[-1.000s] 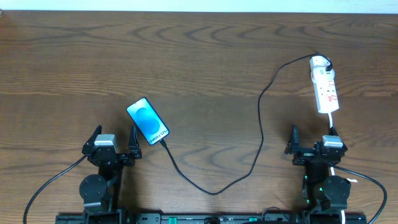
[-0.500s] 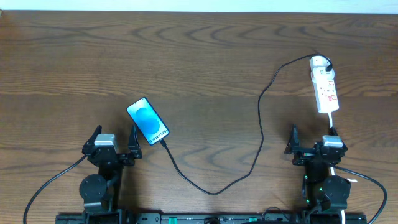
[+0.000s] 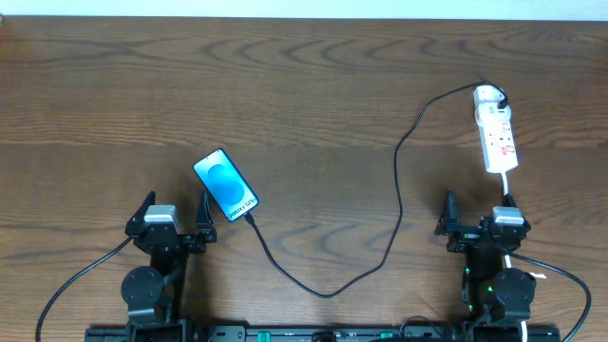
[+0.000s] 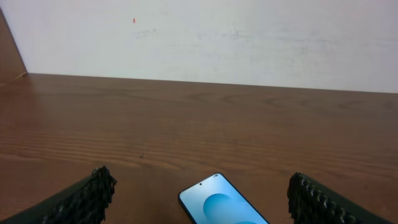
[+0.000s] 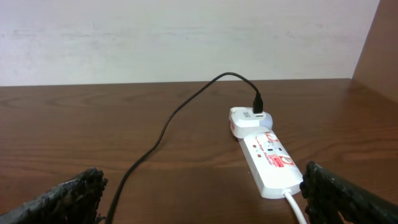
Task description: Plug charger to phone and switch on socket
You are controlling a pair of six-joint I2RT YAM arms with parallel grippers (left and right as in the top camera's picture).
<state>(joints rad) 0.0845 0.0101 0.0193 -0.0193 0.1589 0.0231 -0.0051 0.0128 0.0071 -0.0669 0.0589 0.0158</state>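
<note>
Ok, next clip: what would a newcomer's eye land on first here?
The bright blue phone lies left of centre, just ahead of the left gripper. The black charger loops from the phone's near end over to the white socket at far right, ahead of the right gripper. Both sets of jaws stand open and empty.

Overhead straight down, wrists low facing wall point(image 4: 249, 37), left shares phone point(image 3: 226, 185)

Phone point(image 3: 226, 185), near left: tiny dark screen text, apparently "Galaxy S25". Socket point(image 3: 497, 133), far right: red markings illegible.
</note>
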